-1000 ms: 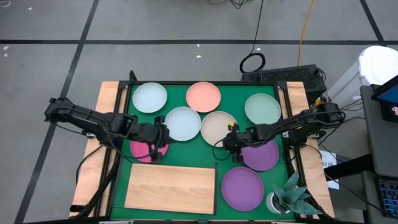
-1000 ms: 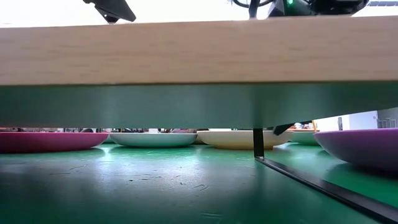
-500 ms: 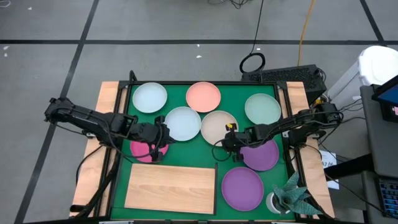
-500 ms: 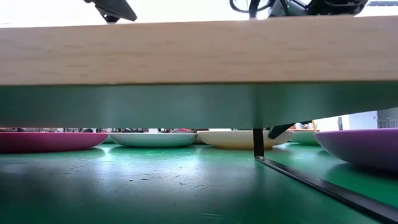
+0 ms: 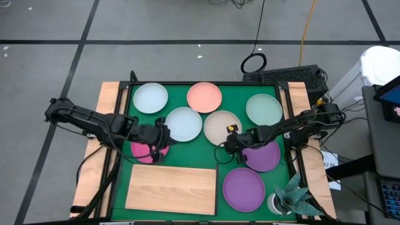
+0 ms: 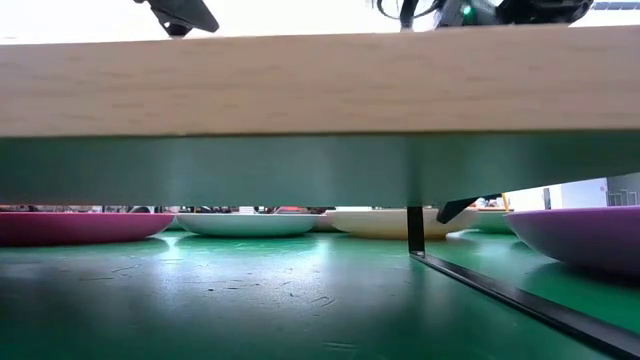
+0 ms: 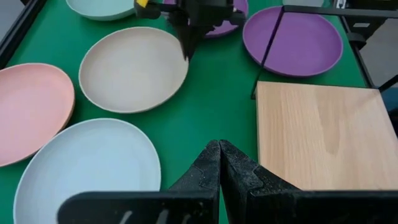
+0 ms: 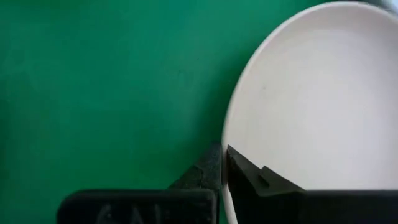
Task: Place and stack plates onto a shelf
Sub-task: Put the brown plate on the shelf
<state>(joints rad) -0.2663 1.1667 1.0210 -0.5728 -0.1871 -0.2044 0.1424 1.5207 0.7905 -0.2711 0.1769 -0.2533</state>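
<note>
Reviewing the high view, I find the right gripper [image 5: 230, 142] low at the near rim of the beige plate [image 5: 219, 127], which lies flat on the green mat [image 5: 237, 100] at the table's middle. Its own wrist view shows the two fingers [image 8: 245, 177] pressed together on that plate's rim [image 8: 225, 155], pinching it. I note the left gripper [image 5: 157, 139] above the magenta plate [image 5: 140, 152], beside the pale mint plate [image 5: 183, 124]; its fingertips [image 7: 219, 163] are pressed together and hold nothing. The shelf [image 5: 171, 188], a light-wood board at the near edge of the mat, carries no plate. Two purple plates [image 5: 244, 189] lie right of the shelf, one partly under the right arm. A salmon plate [image 5: 204, 97], a second mint plate [image 5: 150, 98] and a pale green plate [image 5: 263, 109] rest along the far side, all on the mat.
</note>
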